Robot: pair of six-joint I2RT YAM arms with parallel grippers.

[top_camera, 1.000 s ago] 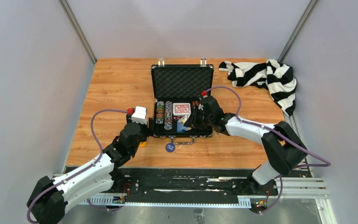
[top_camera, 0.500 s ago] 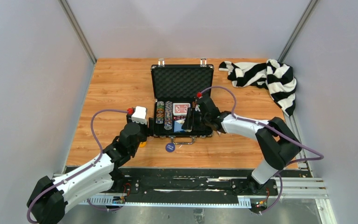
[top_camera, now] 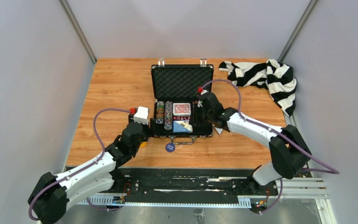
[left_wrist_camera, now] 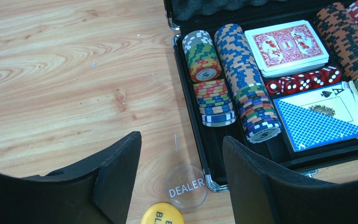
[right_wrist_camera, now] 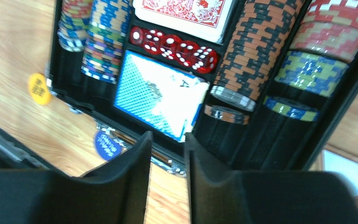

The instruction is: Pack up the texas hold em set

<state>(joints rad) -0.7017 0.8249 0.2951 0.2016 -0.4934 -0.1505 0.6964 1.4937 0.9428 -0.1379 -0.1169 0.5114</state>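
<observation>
**Open poker case on a wooden table, one robot gripper at the front left corner, the other over the right half**

A black briefcase (top_camera: 182,83) lies open at the middle of the wooden table (top_camera: 116,88), its foam-lined lid standing up at the far side. Rows of multicoloured poker chips (left_wrist_camera: 247,84) fill the left and right slots of the tray. Between them lie a red-backed card deck (left_wrist_camera: 286,46), a row of red dice (left_wrist_camera: 303,80) and, nearest the handle, a blue-backed deck (left_wrist_camera: 321,116) with an ace face up on it.

Three buttons lie outside the case on the table. A clear DEALER button (left_wrist_camera: 186,186) sits just beside the front left corner, a yellow button (left_wrist_camera: 162,214) next to it, and a blue button (top_camera: 170,147) just in front of the handle.

The left gripper (left_wrist_camera: 179,144) hangs over those two buttons, its fingers wide apart and empty. The right gripper (right_wrist_camera: 168,140) is above the right half of the tray, with only a narrow gap between its fingers and nothing in it.

A black-and-white striped cloth (top_camera: 265,77) is bunched at the far right corner.
</observation>
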